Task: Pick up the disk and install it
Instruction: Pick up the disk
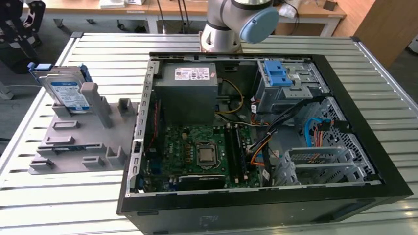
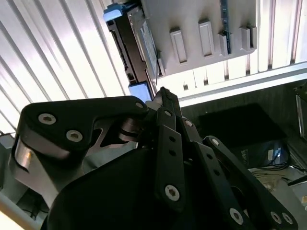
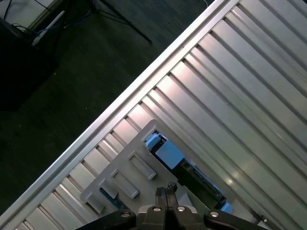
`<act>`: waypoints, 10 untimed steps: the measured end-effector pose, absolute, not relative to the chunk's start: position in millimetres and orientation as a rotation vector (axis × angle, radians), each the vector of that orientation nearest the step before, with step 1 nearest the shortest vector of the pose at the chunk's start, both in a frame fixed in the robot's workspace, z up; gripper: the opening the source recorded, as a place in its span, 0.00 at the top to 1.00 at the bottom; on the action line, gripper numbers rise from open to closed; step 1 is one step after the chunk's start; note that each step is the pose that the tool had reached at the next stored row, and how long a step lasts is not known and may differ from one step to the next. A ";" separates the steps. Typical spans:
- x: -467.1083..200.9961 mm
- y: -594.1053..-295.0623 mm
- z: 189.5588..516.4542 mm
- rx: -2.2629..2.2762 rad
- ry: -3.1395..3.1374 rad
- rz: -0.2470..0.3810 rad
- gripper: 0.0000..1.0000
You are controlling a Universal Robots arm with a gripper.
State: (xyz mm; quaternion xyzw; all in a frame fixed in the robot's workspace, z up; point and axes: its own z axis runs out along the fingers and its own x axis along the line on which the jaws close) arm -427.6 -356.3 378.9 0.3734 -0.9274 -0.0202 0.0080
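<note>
- disk (image 1: 68,93) standing upright in the grey holder (image 1: 85,142) on the surface, at the exterior view's left, not picked up yet.
- jaws pinched together, empty, clear of it.
- drive cage (image 1: 287,83) in the case has no disk; the whole install is left.

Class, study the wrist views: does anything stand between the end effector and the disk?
Nothing visible does. In the first wrist view, only open space separates the end effector from the disk standing in its holder.
</note>
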 end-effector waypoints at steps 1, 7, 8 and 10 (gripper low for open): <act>-427.6 -356.3 378.8 1.190 -2.889 -0.063 0.89; -427.7 -356.3 378.4 1.339 -2.821 -0.062 0.89; -427.7 -356.3 378.4 1.361 -2.810 -0.062 0.89; -427.7 -356.3 378.2 1.404 -2.789 -0.063 0.89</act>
